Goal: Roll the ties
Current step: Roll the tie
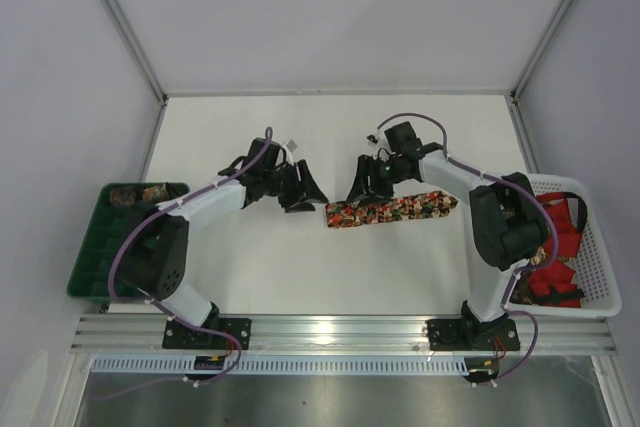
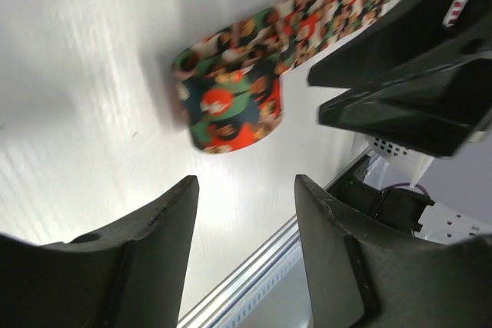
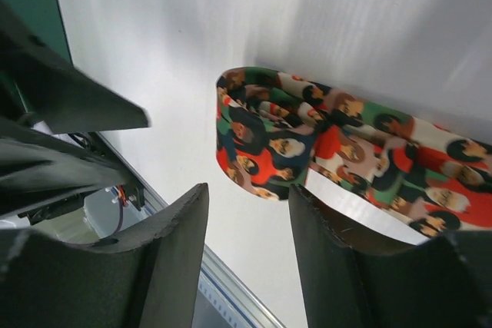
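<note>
A patterned tie (image 1: 390,210), red, green and dark with small figures, lies flat across the middle of the table. Its left end is folded over into a short loop, seen in the left wrist view (image 2: 231,105) and the right wrist view (image 3: 265,136). My left gripper (image 1: 305,190) is open and empty, just left of and behind that end (image 2: 246,190). My right gripper (image 1: 362,187) is open and empty, just above the same end (image 3: 247,197). A rolled dark tie (image 1: 138,193) sits in the green tray (image 1: 100,267).
A white mesh basket (image 1: 600,277) at the right edge holds red and black fabric (image 1: 555,267). The green tray stands at the left edge. An aluminium rail (image 1: 340,332) runs along the near edge. The two grippers' fingers are close together.
</note>
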